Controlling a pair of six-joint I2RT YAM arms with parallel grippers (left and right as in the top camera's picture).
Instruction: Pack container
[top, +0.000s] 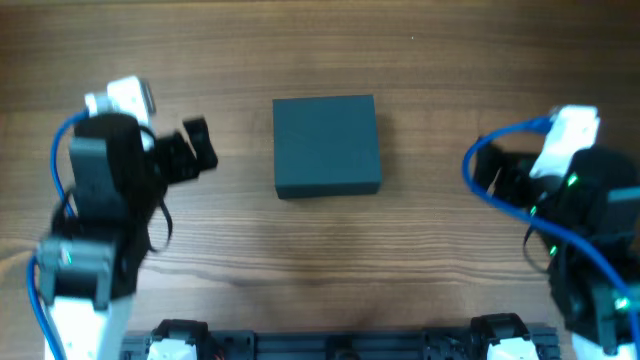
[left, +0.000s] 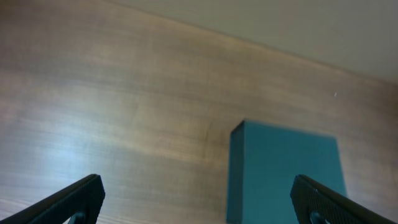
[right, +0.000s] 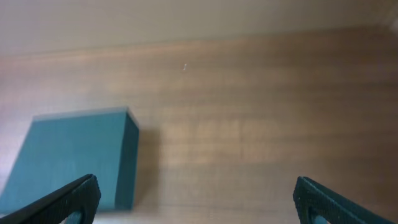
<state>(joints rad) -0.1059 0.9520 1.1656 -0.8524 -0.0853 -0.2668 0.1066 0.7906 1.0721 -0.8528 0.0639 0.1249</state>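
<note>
Teal-grey, matte and closed, the container (top: 327, 145) rests on the surface (top: 450, 60) ahead of the left end effector (top: 200, 146) and right end effector (right: 196, 186), both spread and empty; likely light and stiff, so pinch a lid edge.

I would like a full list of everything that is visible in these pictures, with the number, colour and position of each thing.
container: 1, dark teal-grey, middle of the table, lid shut, nothing touching it
table: 1, brown wood grain, under everything
bar: 1, dark, along the bottom edge of the overhead view
cables: blue, one loop on each arm
arms: 2, black with white parts, one on each side of the container
left hand: 1, black, open, empty, apart from the container
right hand: 1, black, open, empty, apart from the container
</note>
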